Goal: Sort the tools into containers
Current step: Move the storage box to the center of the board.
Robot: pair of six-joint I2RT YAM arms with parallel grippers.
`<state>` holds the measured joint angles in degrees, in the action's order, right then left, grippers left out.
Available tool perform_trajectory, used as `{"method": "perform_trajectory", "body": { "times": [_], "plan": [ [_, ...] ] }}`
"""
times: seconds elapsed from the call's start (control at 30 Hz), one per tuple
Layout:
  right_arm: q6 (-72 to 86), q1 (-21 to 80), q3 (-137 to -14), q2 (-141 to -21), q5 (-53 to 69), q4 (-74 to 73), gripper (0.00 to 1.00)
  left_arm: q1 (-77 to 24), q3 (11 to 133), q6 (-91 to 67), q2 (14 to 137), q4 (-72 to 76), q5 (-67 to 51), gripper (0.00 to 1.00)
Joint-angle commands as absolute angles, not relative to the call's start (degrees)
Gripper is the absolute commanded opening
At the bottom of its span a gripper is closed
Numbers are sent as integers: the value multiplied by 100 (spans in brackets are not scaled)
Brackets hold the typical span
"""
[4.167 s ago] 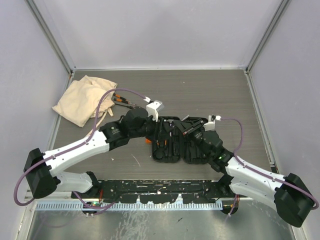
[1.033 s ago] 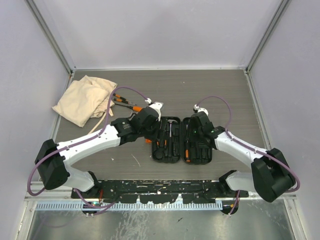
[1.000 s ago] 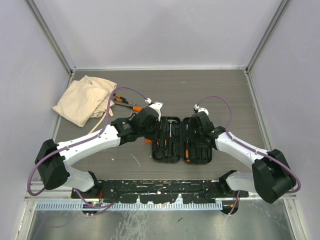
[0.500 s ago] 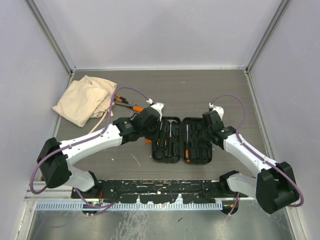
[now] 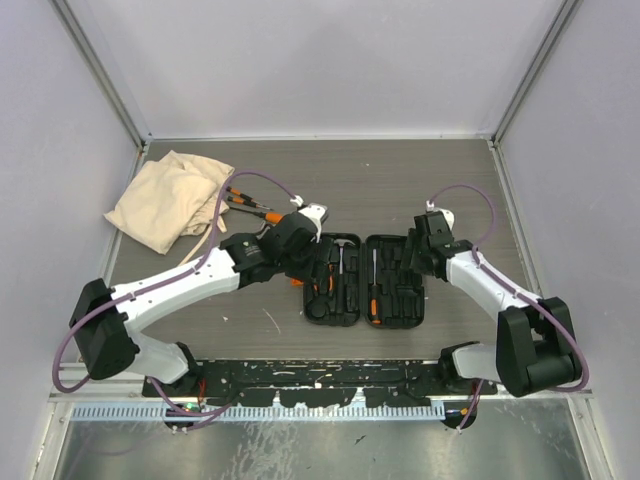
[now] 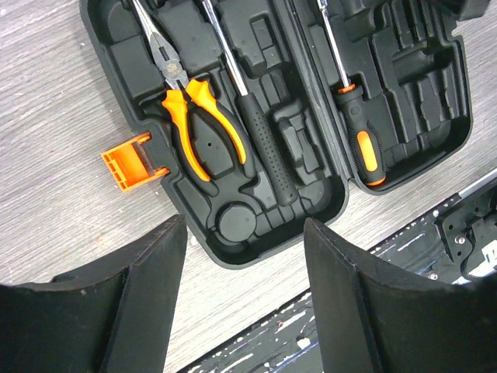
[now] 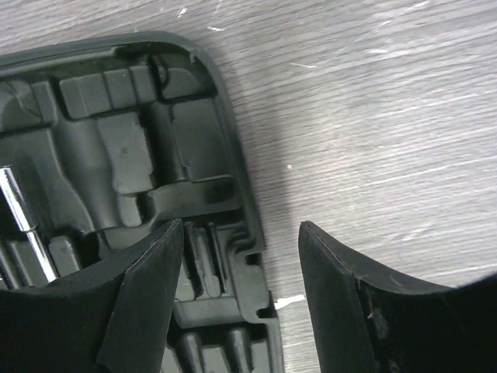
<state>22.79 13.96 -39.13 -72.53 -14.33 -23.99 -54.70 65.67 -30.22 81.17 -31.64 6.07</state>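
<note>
Before me the black moulded case (image 5: 398, 300) lies open flat; orange-handled pliers (image 6: 219, 118) sit in its left half beside a black-gripped tool (image 6: 268, 151); one orange-and-black screwdriver (image 6: 357, 132) lies in the right half; more screwdrivers (image 5: 245, 203) lie loose by the beige cloth bag (image 5: 165, 198).

I see white shells, black joints and purple cables (image 5: 262, 179) on my arms (image 5: 180, 285); left hand (image 6: 242, 233) and right hand (image 7: 239, 233) are black.

Grey wood-grain table (image 5: 400, 190). Open black tool case (image 5: 395, 300) lies flat on it, below left gripper (image 6: 245, 233) and right gripper (image 7: 241, 233). Three loose screwdrivers (image 5: 245, 204) beyond left gripper; beige cloth bag (image 5: 165, 200) farther left.
</note>
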Motion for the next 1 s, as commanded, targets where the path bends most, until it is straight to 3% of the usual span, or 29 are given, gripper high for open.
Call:
{"method": "perform_trajectory", "body": {
  "times": [0.0,0.53,0.87,0.97],
  "plan": [
    [2095,1370,-4224,-7443,-786,-1974,65,-5447,6694,-2830,7733,-3282,719,63],
    [2072,1551,-3714,-7315,624,-1323,56,-5441,6413,-3025,7672,-3210,806,63],
    [2374,2757,-4287,-8027,408,-950,56,-5447,6392,-3040,7499,-3457,1066,63],
    [2496,2810,-4427,-8080,-170,-1227,58,-5445,6372,-3080,7446,-3520,1215,63]
  ]
}}
